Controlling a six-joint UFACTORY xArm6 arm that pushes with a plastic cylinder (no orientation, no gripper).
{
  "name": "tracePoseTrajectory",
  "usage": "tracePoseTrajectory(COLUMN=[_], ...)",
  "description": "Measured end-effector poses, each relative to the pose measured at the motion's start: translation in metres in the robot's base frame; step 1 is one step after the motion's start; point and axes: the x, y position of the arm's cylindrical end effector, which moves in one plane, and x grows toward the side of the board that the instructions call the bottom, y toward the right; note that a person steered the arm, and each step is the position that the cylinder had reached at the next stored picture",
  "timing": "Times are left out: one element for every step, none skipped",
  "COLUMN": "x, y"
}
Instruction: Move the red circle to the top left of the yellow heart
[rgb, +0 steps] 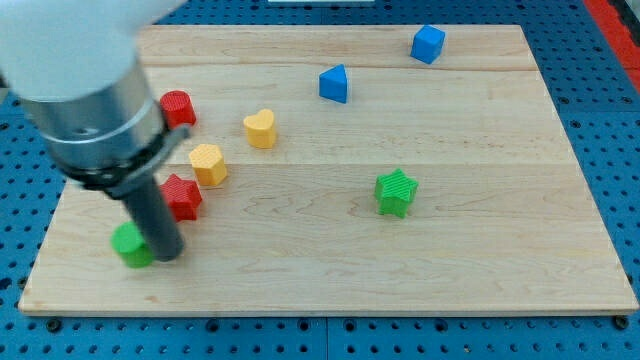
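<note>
My tip (168, 255) rests on the wooden tabletop (480, 250) beside the green round block (130, 245); no pincer shows. The red circle block (177, 107) sits far left of the yellow heart block (260, 128).

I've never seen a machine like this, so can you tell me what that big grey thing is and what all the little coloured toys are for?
The big grey thing is a robot arm. It has no hand, just a dark rod, and my tip at the bottom slides on the wooden board to push blocks. Nothing is held. There is one picture, from a camera looking down at the board.

Right now the tip sits beside the green block near the view's bottom left. Just above it is the red star, then a yellow block, the yellow heart, and the red circle, already up and left of the heart. Farther right are a blue triangle-like block, a blue cube and a green star.
</note>
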Motion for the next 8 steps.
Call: tracePoseTrajectory(x=[0.002,0.000,-0.052,-0.103,-0.154,-0.172,-0.175,-0.185], y=[-0.031,-0.022,-0.022,-0.022,-0.022,-0.059,-0.016,0.016])
